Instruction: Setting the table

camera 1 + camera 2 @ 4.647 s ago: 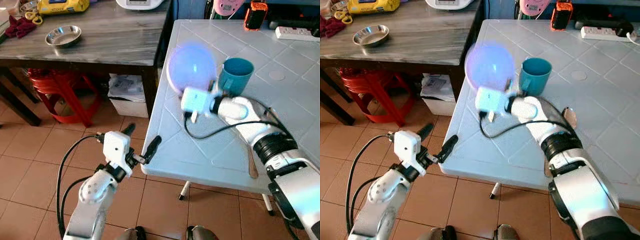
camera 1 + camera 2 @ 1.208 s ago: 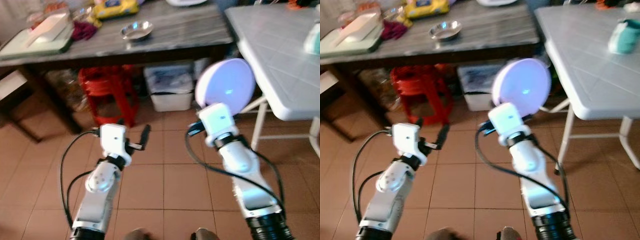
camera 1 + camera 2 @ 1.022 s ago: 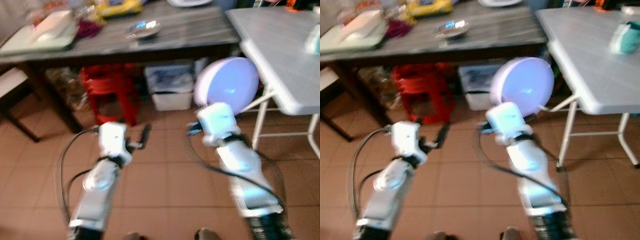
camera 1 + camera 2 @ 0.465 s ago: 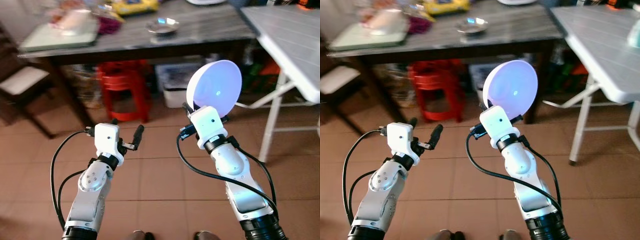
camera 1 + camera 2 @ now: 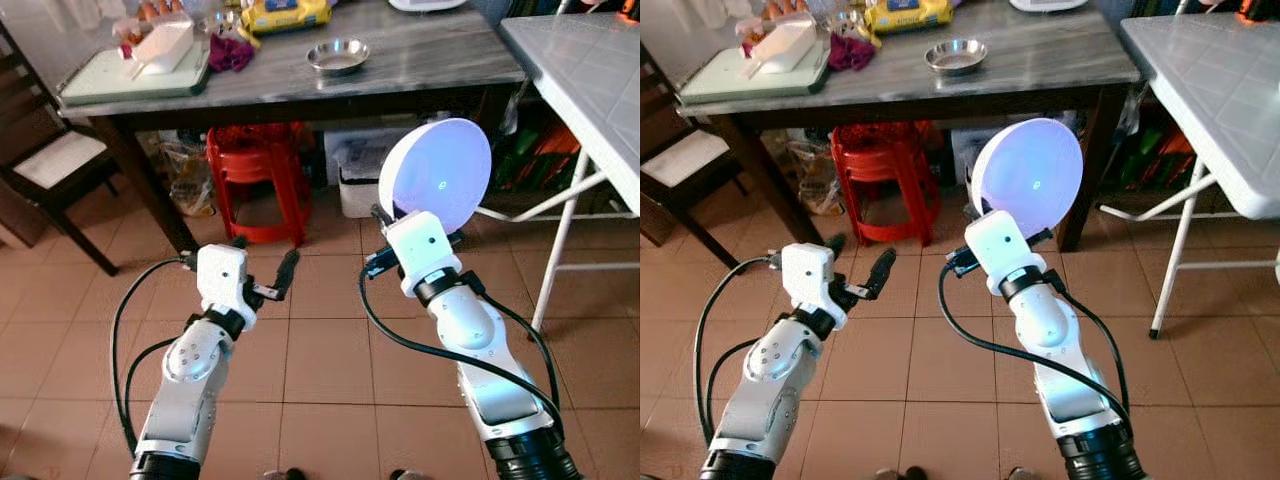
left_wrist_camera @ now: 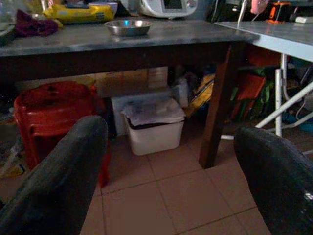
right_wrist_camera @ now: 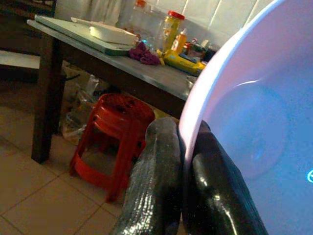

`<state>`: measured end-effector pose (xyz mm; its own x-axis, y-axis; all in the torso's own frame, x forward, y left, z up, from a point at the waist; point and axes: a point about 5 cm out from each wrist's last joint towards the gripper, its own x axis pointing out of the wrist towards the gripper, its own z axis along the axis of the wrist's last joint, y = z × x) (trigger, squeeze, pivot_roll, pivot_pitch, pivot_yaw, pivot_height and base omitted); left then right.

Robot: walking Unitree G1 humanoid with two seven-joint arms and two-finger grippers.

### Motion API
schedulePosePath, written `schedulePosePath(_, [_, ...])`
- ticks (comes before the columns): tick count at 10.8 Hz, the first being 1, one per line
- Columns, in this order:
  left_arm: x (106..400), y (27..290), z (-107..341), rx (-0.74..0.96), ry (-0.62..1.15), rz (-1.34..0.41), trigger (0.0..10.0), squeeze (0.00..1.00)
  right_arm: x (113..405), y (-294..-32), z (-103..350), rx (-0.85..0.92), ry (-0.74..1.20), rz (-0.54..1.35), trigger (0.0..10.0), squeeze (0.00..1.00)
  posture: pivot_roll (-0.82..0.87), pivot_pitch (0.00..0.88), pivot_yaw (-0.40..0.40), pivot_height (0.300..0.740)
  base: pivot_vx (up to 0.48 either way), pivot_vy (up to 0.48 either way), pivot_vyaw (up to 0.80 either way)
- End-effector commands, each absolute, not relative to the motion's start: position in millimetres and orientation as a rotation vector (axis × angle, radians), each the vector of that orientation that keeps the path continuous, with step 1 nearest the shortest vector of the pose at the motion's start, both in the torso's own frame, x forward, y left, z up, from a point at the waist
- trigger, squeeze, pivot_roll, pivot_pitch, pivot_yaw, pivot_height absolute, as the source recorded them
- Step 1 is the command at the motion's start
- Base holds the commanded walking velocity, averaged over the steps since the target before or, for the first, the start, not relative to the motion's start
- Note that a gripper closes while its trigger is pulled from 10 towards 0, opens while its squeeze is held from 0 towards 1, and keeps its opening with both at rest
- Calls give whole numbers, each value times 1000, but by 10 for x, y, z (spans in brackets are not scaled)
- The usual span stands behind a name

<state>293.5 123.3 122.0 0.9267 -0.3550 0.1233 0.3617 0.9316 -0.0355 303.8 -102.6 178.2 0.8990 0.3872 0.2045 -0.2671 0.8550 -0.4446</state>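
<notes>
A round pale lilac bowl stands on edge in the air, over the tiled floor in front of the grey marble table. My right gripper is shut on the bowl's lower rim, one black finger on each face. My left gripper hovers open over the floor to the left of the bowl, nothing between its fingers. A small steel bowl sits on the marble table. The corner of the white folding table is at the right.
Under the marble table stand stacked red stools and a white bin. A green tray with a white container, a yellow packet and jars lie on that table. A dark chair stands at the left.
The lilac bowl has come off the white table, where it stood beside a teal cup. The view has swung left to the marble table. The grip on the bowl is unchanged.
</notes>
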Motion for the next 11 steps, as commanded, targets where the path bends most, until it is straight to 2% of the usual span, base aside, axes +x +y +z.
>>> schedulePosePath(1, [2931,1269,1226,-59,-113,-360,10000,0,3037,-996,1826,-420,-316,357,10000,0,-124,149,109,740,379,0,0])
schedulePosePath(11, [2906,1230,1220,-75,-107,-382,10000,0,3026,-955,1783,-428,-306,388,10000,0,-121,151,109,740,413,0,0])
